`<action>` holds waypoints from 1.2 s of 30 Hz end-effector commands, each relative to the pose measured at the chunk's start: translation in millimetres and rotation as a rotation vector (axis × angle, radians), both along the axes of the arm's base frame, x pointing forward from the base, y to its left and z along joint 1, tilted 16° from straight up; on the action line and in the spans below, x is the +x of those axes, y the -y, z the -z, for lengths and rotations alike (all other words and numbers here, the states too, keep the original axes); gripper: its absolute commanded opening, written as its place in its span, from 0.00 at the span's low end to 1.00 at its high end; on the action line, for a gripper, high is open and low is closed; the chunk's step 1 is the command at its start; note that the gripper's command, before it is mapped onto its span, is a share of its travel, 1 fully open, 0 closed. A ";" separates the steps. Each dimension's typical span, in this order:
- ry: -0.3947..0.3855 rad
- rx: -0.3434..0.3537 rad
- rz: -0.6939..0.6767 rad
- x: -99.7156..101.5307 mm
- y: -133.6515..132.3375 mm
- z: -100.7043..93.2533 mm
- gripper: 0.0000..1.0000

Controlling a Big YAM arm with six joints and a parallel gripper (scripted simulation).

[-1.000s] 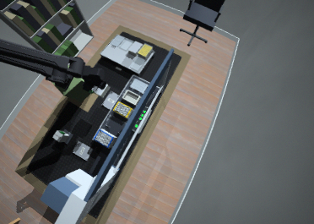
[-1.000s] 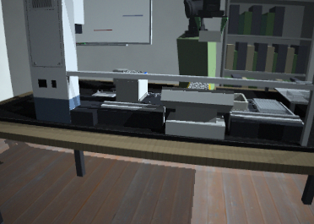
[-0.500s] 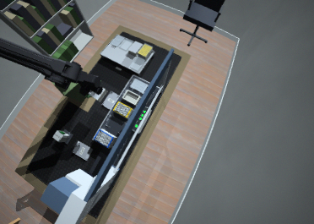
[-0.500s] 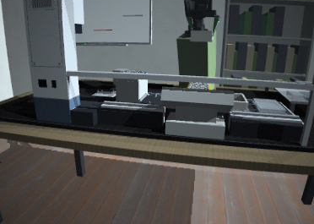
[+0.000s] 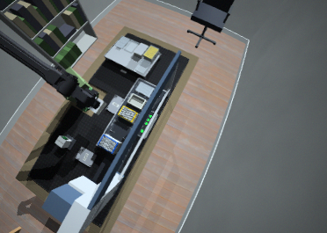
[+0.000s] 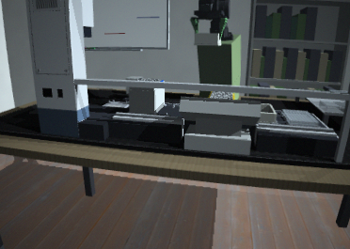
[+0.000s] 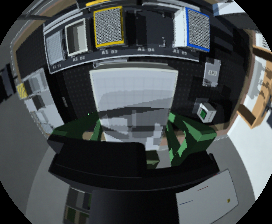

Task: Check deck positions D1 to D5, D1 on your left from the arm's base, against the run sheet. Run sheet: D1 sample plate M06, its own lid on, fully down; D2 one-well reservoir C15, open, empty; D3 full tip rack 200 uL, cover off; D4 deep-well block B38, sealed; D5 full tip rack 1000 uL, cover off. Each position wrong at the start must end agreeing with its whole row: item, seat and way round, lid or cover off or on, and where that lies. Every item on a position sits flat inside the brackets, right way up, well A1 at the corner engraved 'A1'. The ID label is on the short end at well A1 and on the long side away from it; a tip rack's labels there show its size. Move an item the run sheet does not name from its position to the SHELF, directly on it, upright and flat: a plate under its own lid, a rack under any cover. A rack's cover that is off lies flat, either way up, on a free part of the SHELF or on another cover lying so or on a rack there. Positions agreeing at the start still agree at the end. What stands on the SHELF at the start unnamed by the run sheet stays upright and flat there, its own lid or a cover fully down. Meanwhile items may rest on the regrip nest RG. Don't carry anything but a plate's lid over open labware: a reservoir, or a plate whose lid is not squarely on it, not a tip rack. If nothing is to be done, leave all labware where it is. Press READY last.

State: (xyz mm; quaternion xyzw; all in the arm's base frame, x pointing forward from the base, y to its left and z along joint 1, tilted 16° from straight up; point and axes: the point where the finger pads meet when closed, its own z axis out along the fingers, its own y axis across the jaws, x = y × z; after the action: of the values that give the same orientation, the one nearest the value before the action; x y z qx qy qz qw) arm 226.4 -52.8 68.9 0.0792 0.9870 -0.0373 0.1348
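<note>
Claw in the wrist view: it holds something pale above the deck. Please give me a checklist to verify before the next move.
1. The claw is shut on the pale item: ok.
2. The pale item's label is readable: cannot tell.
3. The pale item hangs well above the deck in the exterior view: ok.
4. The dark slot between the yellow rack and the blue rack looks free: ok.
5. The coming path avoids the open reservoir: cannot tell.

Lab, probably: tip racks, bookshelf, office chair.
</note>
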 end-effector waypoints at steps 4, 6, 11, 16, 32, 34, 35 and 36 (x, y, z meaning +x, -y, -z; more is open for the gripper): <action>0.051 -0.044 -0.042 17.5 40.6 -26.0 0.00; 0.053 -0.048 -0.042 16.6 51.9 -27.0 0.00; 0.050 -0.053 -0.042 13.2 73.2 -28.2 0.00; 0.057 -0.059 -0.064 13.2 66.6 -33.1 0.00; 0.047 -0.053 -0.054 12.3 68.7 -29.9 0.00; 0.047 -0.053 -0.054 12.3 68.7 -29.9 0.00; 0.047 -0.053 -0.054 12.3 68.7 -29.9 0.00; 0.047 -0.053 -0.054 12.3 68.7 -29.9 0.00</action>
State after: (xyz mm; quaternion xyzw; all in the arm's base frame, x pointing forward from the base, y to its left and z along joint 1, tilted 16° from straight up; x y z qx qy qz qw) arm 215.2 -110.6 68.9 0.0585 0.9890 -0.0433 0.1284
